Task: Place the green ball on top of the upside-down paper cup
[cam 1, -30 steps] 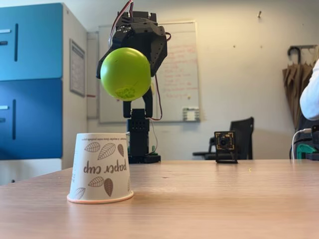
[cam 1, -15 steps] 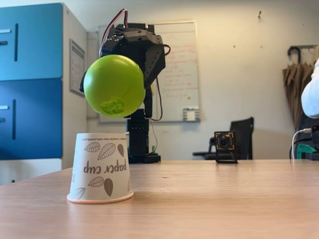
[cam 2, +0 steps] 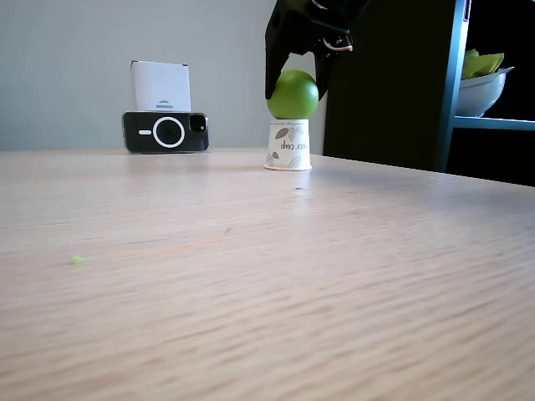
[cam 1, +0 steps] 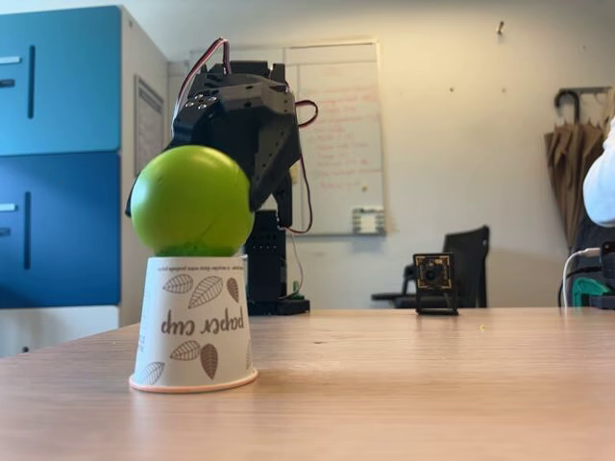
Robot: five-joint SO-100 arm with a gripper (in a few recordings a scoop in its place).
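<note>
- In both fixed views the surface (cam 1: pixel 404 384) is seen as pale wood grain, blurred in the nearest part; a tiny green speck (cam 2: pixel 76 260) lies on it in a fixed view.
- The cup (cam 1: pixel 193 322) is stood upside down on the surface, rim down, with leaf prints and inverted lettering; it is also seen small and farther off (cam 2: pixel 288 145).
- The ball (cam 1: pixel 192 201) is seated on the cup's narrow end, touching it, and overhangs it on both sides; the same is seen from the other side (cam 2: pixel 292 94).
- The gripper (cam 1: pixel 197 178) is closed around the ball: dark fingers are seen at both flanks of the ball, and their tips show beside it.
- In a fixed view the gripper (cam 2: pixel 294 79) is cut off by the top edge and shows as a dark silhouette.
- Behind stand a small camera (cam 1: pixel 434 282) and, in a fixed view, a phone (cam 2: pixel 165 131) laid on its side.
- A person's sleeve (cam 1: pixel 601 182) is cut off at the right edge.
</note>
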